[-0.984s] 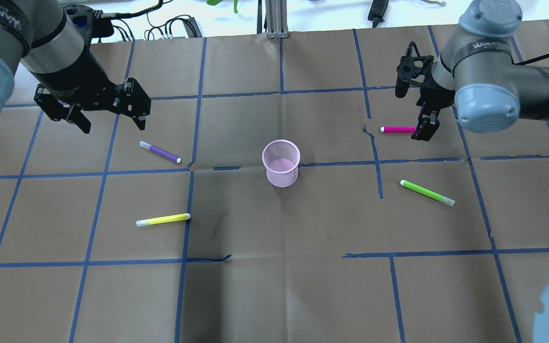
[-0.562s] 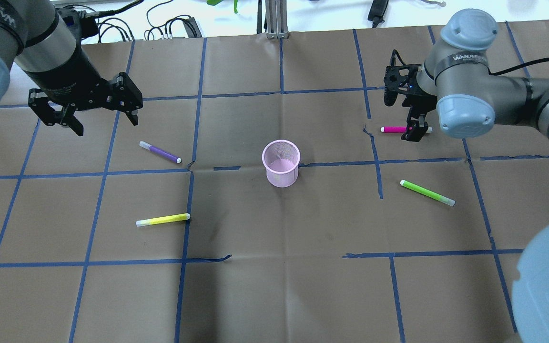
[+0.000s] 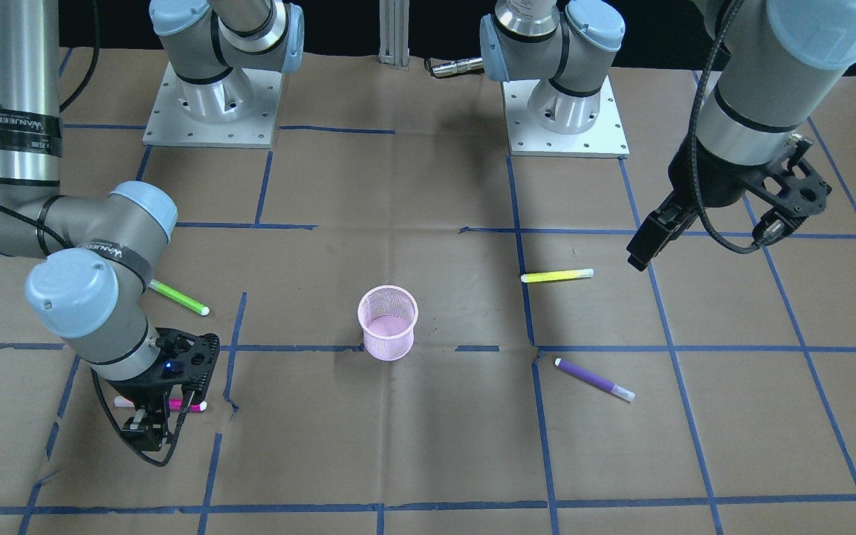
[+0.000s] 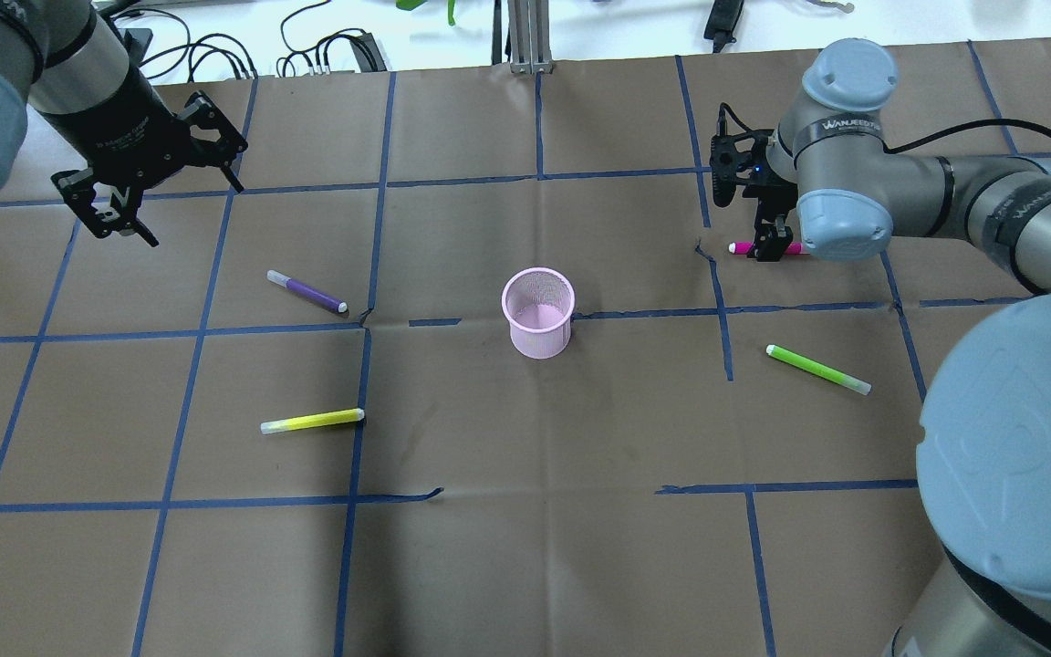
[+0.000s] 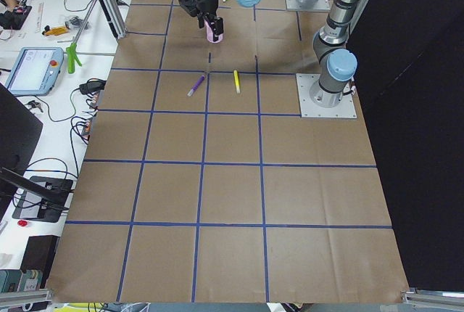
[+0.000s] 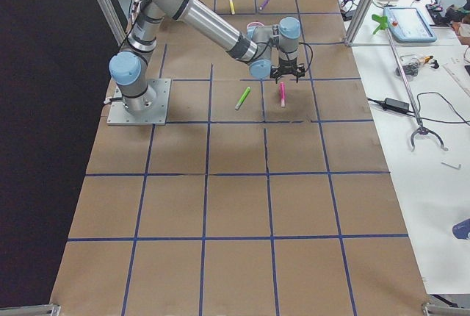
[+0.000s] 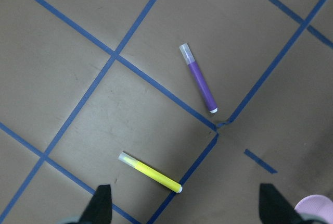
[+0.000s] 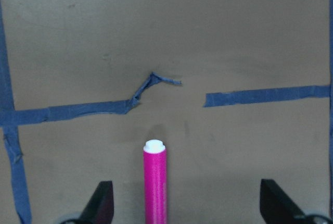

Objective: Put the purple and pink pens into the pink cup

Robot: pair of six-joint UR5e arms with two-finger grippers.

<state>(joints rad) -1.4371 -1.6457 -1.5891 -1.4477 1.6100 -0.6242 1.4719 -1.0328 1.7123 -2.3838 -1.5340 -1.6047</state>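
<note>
Right gripper (image 8: pixel 187 208) straddles the slim pink marker pen (image 8: pixel 155 182), jaws wide apart.
The pen lies flat, well apart from the pink mesh cup (image 4: pixel 538 312); the gripper should centre, then clamp mid-barrel. The left gripper (image 7: pixel 187 211), jaws likewise spread, hovers apart from the purple marker pen (image 7: pixel 201 83).

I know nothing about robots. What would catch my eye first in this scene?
A pink mesh cup stands alone at the middle of the brown, blue-taped table. Four bright pens lie around it: a purple pen and a yellow pen on the robot's left, a green pen and a pink pen on its right. The right arm bends low, its jaws open on either side of the pink pen.
</note>
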